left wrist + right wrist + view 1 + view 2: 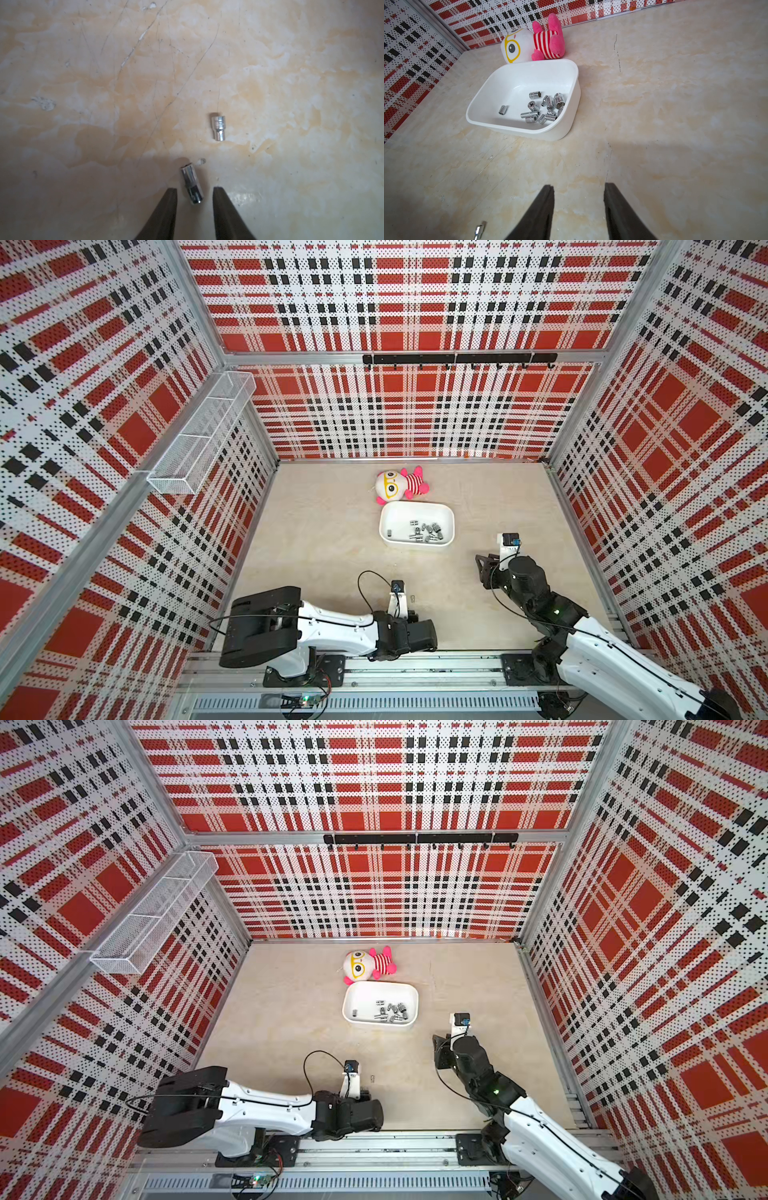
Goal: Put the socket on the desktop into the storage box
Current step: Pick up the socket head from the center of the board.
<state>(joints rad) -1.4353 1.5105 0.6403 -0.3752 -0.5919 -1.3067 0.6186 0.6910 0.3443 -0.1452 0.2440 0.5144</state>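
The socket (191,185) lies on its side on the desktop (104,83), well apart from the box (577,83) on the robot's side of it. It sits between the fingertips of the left gripper (195,189). The jaws are parted and not yet gripping, with bare desktop showing on both sides of the socket.

The likeliest failure is a lost pinch. The socket is a smooth chrome cylinder and sits roughly centred between the fingers. One finger could still touch first and shove or spin the socket before the other arrives. Only the tips reach it, and they sit level with its nearer half. A squeeze there could therefore make it pivot or squirt out forward, towards the box. A second socket (218,127) lies a little nearer the box, and a sliding socket or a careless sweep could knock it.

The socket's long axis runs roughly along the gripper's reach, slightly skewed. Its hollow mouth points away from the wrist and leans towards the left finger, and the other end points back between the jaws. The jaws would thus close across the round body, which suits rolling.

The right gripper (579,186) hangs over bare desktop to the right of the box, jaws parted and empty. The box already holds a cluster of sockets.
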